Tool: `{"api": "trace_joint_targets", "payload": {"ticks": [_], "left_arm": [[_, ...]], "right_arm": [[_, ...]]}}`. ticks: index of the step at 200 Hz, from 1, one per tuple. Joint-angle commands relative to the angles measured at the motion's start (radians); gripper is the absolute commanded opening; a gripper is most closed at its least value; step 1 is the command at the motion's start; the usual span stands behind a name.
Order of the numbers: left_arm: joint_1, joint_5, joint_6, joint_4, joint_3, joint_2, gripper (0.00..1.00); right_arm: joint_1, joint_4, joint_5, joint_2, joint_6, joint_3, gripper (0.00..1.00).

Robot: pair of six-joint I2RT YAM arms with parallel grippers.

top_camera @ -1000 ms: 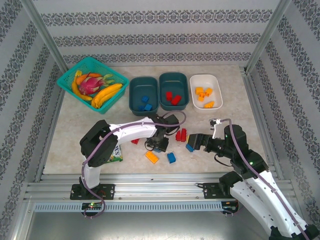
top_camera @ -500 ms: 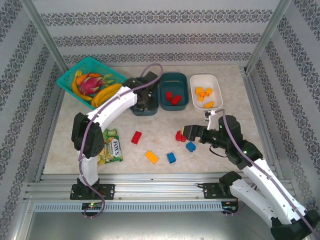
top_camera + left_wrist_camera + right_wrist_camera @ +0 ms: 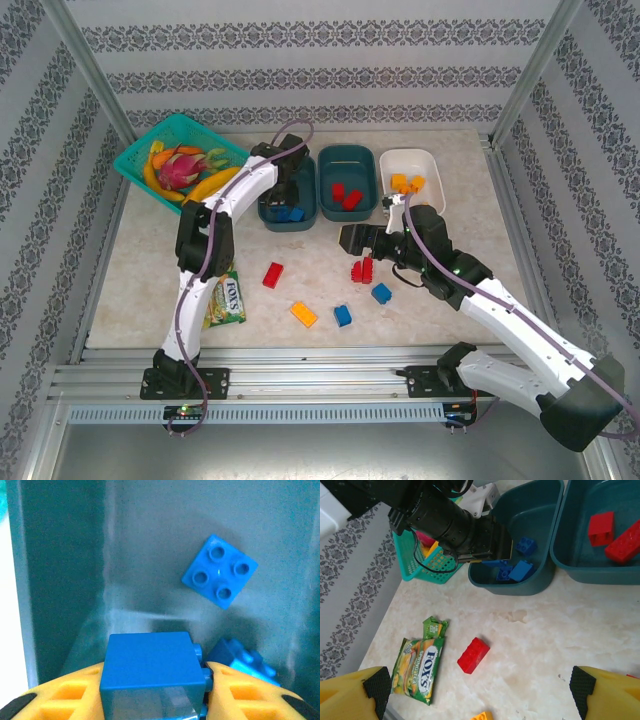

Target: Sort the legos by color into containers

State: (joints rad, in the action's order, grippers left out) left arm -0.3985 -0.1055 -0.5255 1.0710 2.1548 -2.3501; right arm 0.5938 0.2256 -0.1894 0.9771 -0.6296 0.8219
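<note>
Two yellow plastic fingers (image 3: pixel 65 700) of the left gripper (image 3: pixel 152 695) clenched a smooth blue brick (image 3: pixel 147 662) inside the glossy teal tub (image 3: pixel 60 555), above a studded square brick (image 3: pixel 220 570). The right gripper (image 3: pixel 480 692) gaped over the marbled table (image 3: pixel 545 630); the crinkled green packet (image 3: pixel 417 667) read "FOX'S".

The left arm (image 3: pixel 215 215) rises from its base at the near edge and stretches long toward the far side, almost straight, its wrist bent downward at the end. The left hand (image 3: pixel 288 195) points down, its yellow fingers (image 3: pixel 65 692) clamped on either side of a blue lego (image 3: pixel 150 665). The right arm (image 3: pixel 510 310) is bent at the elbow, its forearm reaching left across the middle of the table (image 3: pixel 150 260). The right hand (image 3: pixel 352 238) hangs above the surface with its jaws spread wide, nothing between them.
</note>
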Motion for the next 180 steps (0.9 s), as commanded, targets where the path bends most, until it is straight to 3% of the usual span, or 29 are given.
{"api": "trace_joint_targets", "payload": {"ticks": [1,39,78,120,150,180], "left_arm": [[0.015,-0.002,0.027,0.063,0.085,-0.042,0.37],[0.016,0.017,0.027,0.074,0.094,-0.075,0.38],[0.016,0.025,0.015,0.084,0.107,-0.064,0.56],[0.016,0.039,-0.006,0.083,0.129,0.019,0.64],[0.016,0.05,-0.053,0.066,0.075,0.187,0.65],[0.015,0.123,-0.109,-0.059,-0.221,0.505,0.66]], "right_arm": [[0.014,-0.021,0.025,-0.008,0.009,0.014,0.94],[0.014,0.0,0.034,-0.014,0.003,-0.005,0.95],[0.002,0.06,0.069,0.016,0.019,0.031,0.95],[-0.002,0.207,0.115,0.071,0.135,0.139,0.94],[0.047,0.296,0.127,0.105,0.239,0.185,0.92],[0.166,0.351,0.166,0.142,0.31,0.178,0.9]]}}
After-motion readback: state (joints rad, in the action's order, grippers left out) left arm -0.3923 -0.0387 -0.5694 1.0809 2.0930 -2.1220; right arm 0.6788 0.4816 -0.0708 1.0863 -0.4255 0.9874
